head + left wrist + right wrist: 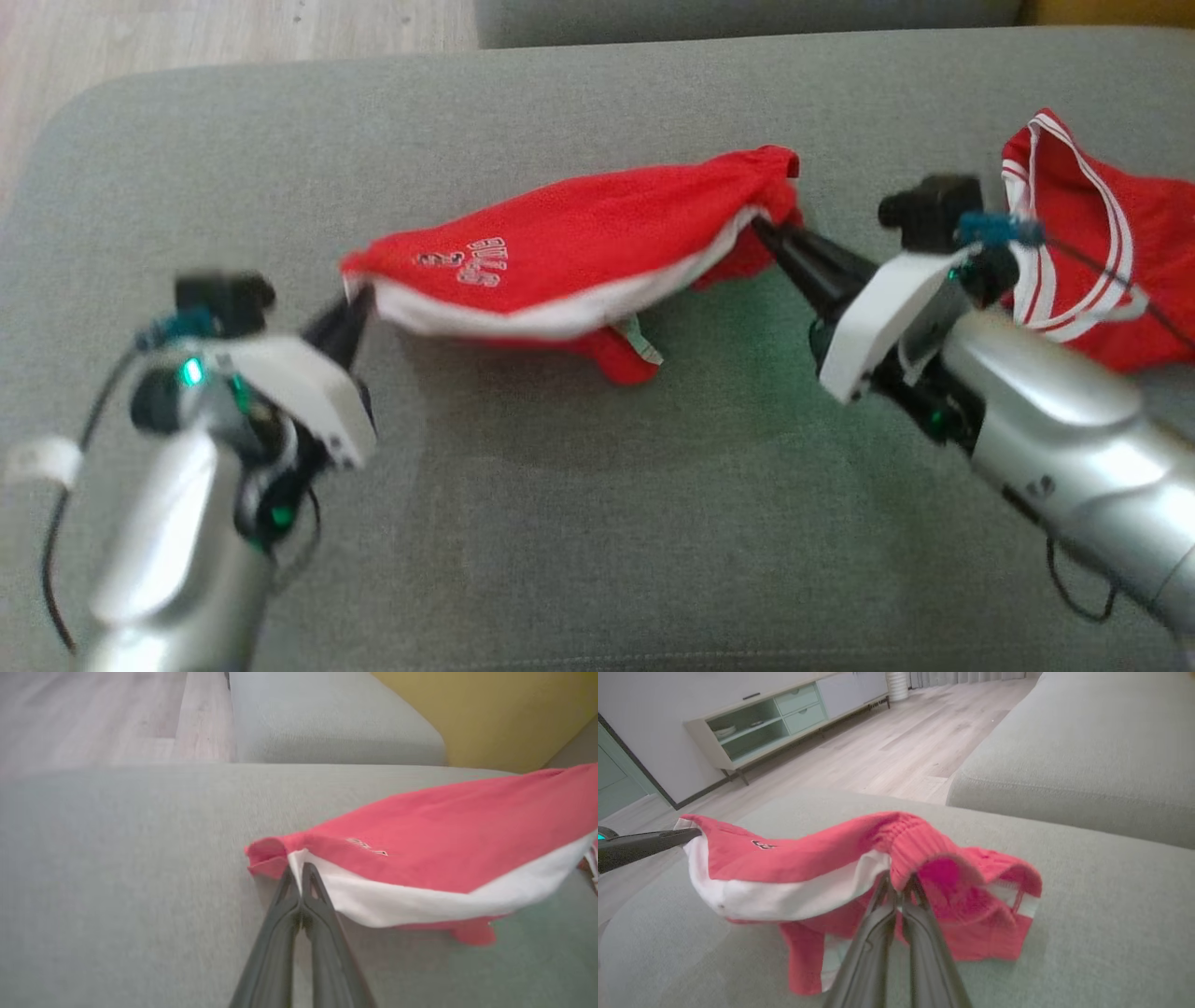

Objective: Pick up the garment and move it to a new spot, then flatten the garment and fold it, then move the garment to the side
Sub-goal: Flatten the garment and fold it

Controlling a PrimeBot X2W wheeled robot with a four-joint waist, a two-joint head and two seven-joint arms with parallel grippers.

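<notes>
The garment (579, 252) is a pair of red shorts with a white side stripe and small white lettering, hanging stretched just above the grey cushion (560, 523). My left gripper (358, 297) is shut on the garment's left corner (280, 856), its fingertips pinched on the white stripe in the left wrist view (301, 868). At the other end my right gripper (761, 227) is shut on the elastic waistband (906, 835), seen close up in the right wrist view (899, 882). Loose red cloth (808, 956) droops under the middle.
A second red garment with white trim (1092, 252) lies at the cushion's right, behind my right arm. Another grey cushion (1087, 756) adjoins at the back. Wooden floor (896, 742) and a low cabinet (784, 718) lie beyond the left edge.
</notes>
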